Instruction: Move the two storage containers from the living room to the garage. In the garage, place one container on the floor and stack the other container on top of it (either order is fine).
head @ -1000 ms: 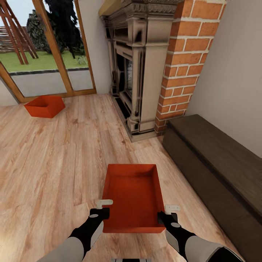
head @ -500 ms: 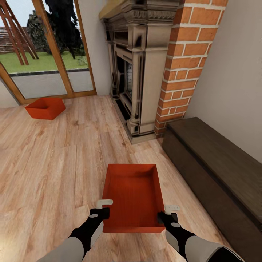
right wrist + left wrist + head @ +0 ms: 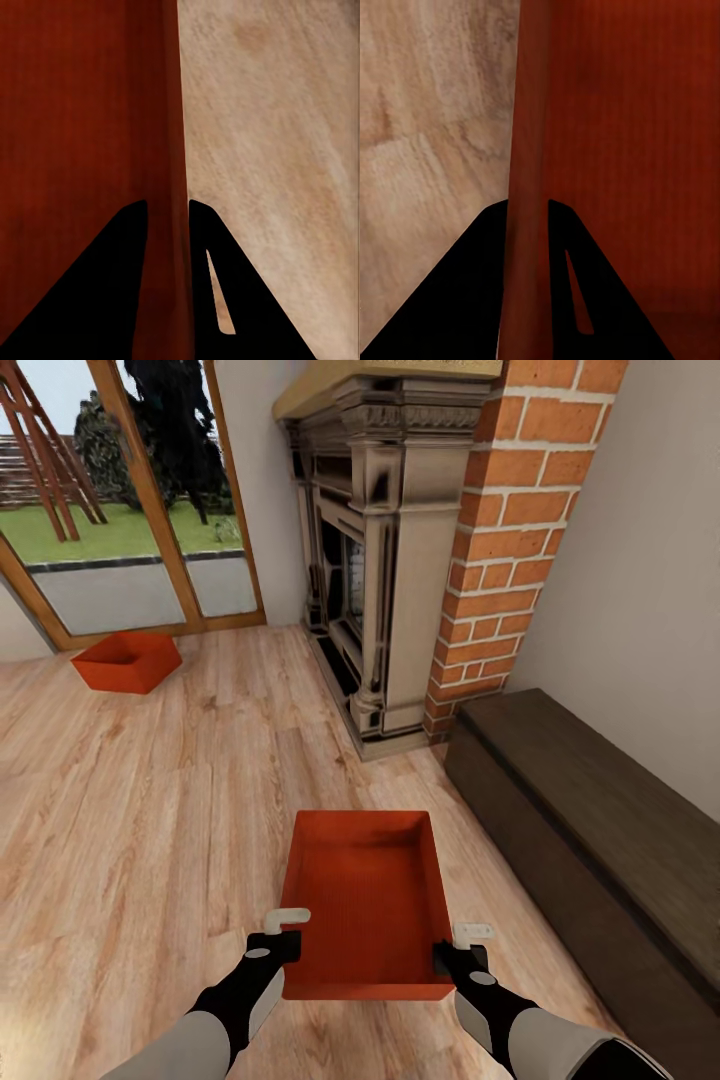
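I hold an orange-red storage container (image 3: 365, 900) above the wood-plank floor, low in the head view. My left gripper (image 3: 285, 930) is shut on its left wall (image 3: 529, 150), a black finger on each side of it. On the opposite wall (image 3: 171, 150) my right gripper (image 3: 455, 948) is shut the same way. The second storage container (image 3: 127, 660) rests on the living room floor at the far left, in front of the glass garden doors (image 3: 130, 510).
A stone fireplace (image 3: 385, 560) and a red brick chimney (image 3: 510, 550) stand ahead. A dark wooden bench (image 3: 590, 830) runs along the right wall. Open plank floor (image 3: 150, 810) stretches to the left.
The whole head view has shifted down slightly, so the camera moved. The held container and both grippers keep their place in the picture.
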Controlling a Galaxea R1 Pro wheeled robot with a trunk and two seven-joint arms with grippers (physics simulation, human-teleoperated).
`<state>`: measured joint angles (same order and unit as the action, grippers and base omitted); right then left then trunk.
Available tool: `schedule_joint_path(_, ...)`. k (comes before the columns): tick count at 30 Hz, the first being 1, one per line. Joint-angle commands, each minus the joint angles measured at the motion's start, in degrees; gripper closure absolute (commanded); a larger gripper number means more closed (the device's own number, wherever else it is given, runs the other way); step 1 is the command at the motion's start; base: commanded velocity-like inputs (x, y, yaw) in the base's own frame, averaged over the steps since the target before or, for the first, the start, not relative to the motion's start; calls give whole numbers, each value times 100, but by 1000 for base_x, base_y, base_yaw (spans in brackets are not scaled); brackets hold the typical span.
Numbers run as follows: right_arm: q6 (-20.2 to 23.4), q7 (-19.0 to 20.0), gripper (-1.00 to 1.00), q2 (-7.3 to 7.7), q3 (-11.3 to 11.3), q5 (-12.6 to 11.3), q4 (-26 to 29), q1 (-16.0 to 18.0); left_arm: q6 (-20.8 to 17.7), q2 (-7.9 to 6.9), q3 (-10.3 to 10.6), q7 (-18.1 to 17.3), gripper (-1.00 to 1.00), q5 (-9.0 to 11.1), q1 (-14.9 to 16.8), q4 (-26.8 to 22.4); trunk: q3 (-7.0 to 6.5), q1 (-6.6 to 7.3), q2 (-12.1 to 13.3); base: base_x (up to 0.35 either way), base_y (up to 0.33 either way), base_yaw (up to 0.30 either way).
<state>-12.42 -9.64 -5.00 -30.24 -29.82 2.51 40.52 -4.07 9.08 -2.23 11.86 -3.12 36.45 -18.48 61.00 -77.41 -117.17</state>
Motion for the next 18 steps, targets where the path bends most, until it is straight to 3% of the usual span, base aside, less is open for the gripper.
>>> schedule_joint_path(1, -16, 23, 100, -1, -123, -96, -14, 0, -33, 6, -32, -8, 100, -28, 3, -24, -14, 23, 40, 0, 0, 0)
schedule_joint_path(18, -24, 23, 100, -11, -115, -103, -31, 0, -33, 2, -32, -8, 100, -22, 3, -32, -320, 397, 722, 0, 0, 0)
